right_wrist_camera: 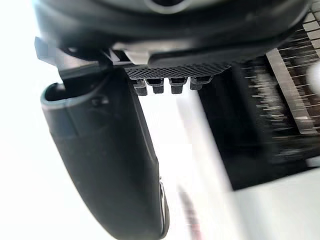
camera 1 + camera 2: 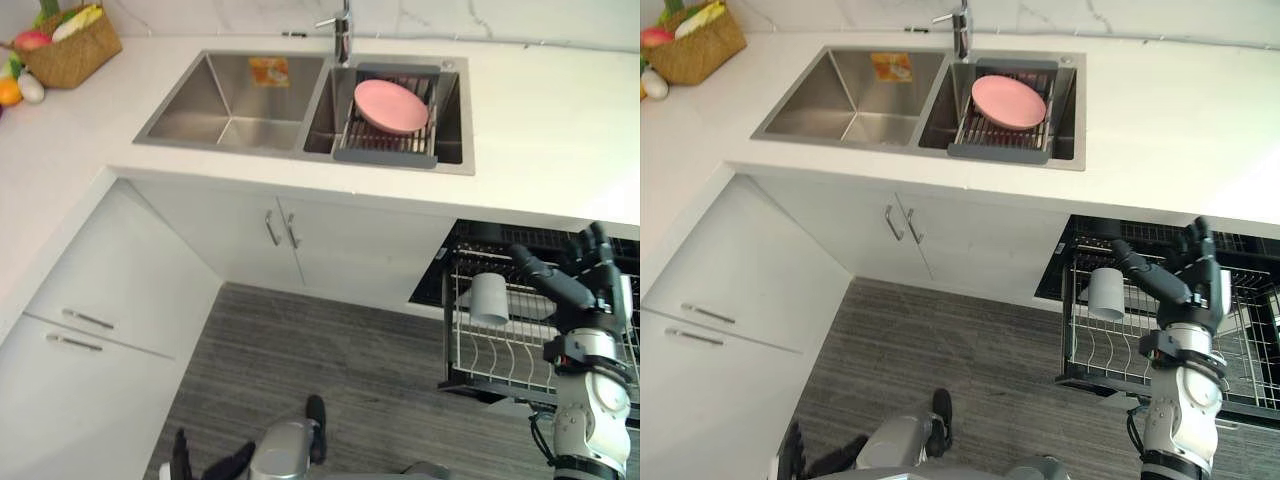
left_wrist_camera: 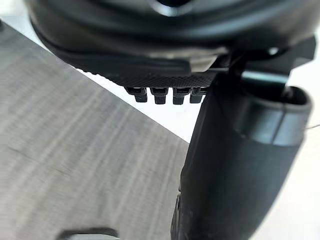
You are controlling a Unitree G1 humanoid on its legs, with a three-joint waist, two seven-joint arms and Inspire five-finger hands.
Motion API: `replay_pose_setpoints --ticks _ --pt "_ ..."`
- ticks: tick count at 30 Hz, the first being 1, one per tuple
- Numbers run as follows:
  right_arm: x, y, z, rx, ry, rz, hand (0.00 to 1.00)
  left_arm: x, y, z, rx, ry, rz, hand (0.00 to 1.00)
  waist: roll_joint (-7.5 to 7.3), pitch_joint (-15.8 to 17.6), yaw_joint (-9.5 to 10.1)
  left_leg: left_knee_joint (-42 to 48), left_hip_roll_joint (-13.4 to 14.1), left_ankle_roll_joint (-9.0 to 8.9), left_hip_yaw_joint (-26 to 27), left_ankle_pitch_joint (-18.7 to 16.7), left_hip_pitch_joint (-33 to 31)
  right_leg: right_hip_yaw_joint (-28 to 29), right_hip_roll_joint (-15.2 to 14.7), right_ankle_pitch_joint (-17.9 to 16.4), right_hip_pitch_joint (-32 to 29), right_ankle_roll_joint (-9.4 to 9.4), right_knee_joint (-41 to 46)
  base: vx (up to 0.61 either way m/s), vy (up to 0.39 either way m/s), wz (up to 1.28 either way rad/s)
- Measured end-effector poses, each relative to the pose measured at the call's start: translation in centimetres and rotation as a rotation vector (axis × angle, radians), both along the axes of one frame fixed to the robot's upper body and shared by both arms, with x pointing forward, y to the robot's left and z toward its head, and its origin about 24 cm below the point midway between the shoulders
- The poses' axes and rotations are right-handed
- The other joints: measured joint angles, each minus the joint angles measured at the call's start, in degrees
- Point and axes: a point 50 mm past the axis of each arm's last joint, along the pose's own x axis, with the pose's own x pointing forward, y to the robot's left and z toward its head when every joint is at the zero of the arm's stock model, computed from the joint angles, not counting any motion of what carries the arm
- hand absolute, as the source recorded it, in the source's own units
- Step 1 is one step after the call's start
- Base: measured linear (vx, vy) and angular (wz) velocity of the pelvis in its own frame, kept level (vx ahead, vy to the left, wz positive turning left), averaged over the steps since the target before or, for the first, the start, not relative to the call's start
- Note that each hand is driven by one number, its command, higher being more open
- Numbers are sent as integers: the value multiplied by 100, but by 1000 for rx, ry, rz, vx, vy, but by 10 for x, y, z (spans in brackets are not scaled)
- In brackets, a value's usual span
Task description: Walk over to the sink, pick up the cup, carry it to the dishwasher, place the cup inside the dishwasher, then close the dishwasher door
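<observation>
A pale grey cup (image 2: 489, 298) stands mouth down in the pulled-out wire rack (image 2: 500, 358) of the dishwasher, at the rack's left end. My right hand (image 2: 598, 288) is raised just right of the cup, open, fingers straight and thumb stretched toward the cup without touching it. In the right wrist view the thumb (image 1: 112, 165) is extended and nothing lies in the hand; the rack (image 1: 292, 70) shows beyond it. My left hand (image 2: 205, 462) hangs low over the floor, open and holding nothing, as its thumb (image 3: 235, 165) in the left wrist view also shows.
A double steel sink (image 2: 225, 100) is set in the white counter, with a pink plate (image 2: 391, 106) on a drying rack in its right basin and a faucet (image 2: 343, 30) behind. A woven fruit basket (image 2: 68, 48) sits far left. White cabinets flank grey wood floor (image 2: 320, 350).
</observation>
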Motion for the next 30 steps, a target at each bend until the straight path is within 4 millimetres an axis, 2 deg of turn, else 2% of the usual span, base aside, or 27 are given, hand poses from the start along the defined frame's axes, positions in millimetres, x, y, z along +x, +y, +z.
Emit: replay_pose_setpoints --ticks 1,2,3,4,5,6,7,9,12,15,23,26,28,29,30 --pt "-1 4 -2 16 -2 -3 100 4 0 1 3 -12 -2 100 -17 -33 -42 -39 -36 23 -57 -14 120 525 25 88 -107 -228 236 120 95 34" --pt "-8 10 -7 34 9 -7 100 11 2 2 9 -35 -9 100 1 -118 -114 -118 -7 47 -254 -12 253 1431 249 -24 -235 -186 474 117 10 73" --pt "-22 17 -12 41 27 -12 100 19 4 4 20 -60 -17 100 -60 -241 -219 -197 -5 112 -532 33 281 2183 798 -409 -252 -19 429 137 -54 87" --pt "-28 20 -13 39 34 -10 100 23 5 6 28 -72 -18 100 -109 -278 -264 -263 -14 144 -640 71 316 2464 1075 -571 -259 10 370 111 -131 93" --pt "-34 25 -11 31 33 1 100 26 7 8 48 -85 -22 100 -196 -351 -333 -376 -39 113 -756 120 381 2822 1539 -765 -291 -7 140 123 -120 50" --pt "-36 28 -4 9 8 12 100 27 8 8 56 -81 -37 100 -277 -455 -345 -455 -75 51 -764 159 414 2904 1843 -807 -303 -129 -312 92 -92 31" --pt "-37 28 0 -5 -12 11 100 27 10 9 63 -78 -43 100 -317 -502 -353 -454 -119 -32 -759 204 400 2809 1885 -810 -245 -217 -540 101 -86 8" --pt "-38 28 18 -68 -85 -45 100 33 8 8 56 -86 -45 100 -267 -595 -353 -496 -165 -94 -757 217 424 2737 1886 -808 -63 -189 -820 97 -72 11" --pt "-43 27 32 -127 -111 -174 100 39 7 8 49 -95 -45 100 -257 -612 -324 -609 -148 -123 -771 200 609 2731 1907 -804 123 -185 -864 41 -61 7" --pt "-49 32 43 -116 -183 -258 100 38 6 7 41 -92 -33 100 -260 -631 -258 -731 -108 -122 -570 99 731 2929 1918 -772 125 -141 -899 6 -10 -26" --pt "-67 33 39 -167 -126 -339 100 30 6 2 21 -50 -67 100 -229 -872 -350 -1057 -79 -129 -422 137 1151 3155 1920 -618 221 -140 -704 51 33 -6" --pt "-68 33 41 -168 -157 -343 100 31 3 1 -13 -54 -99 100 -123 -792 -355 267 88 -156 -402 -539 745 3285 1973 -739 248 -193 -397 65 27 -3" --pt "-68 35 44 -166 -178 -344 100 31 2 0 -34 -55 -103 100 -104 -702 -362 1469 241 -266 -222 -851 327 3289 1972 -981 313 -226 -274 23 14 -1" --pt "-69 35 49 -179 -199 -347 100 30 1 -1 -53 -46 -109 100 -45 -648 -363 2640 477 -296 -9 -868 -231 3281 1975 -1187 345 -176 -239 -49 7 -15" --pt "-70 37 58 -193 -235 -351 100 25 -2 -5 -90 -25 -99 100 52 -584 -347 3333 703 -296 189 -868 -499 3276 2028 -1432 437 -95 -277 -43 -8 -16"
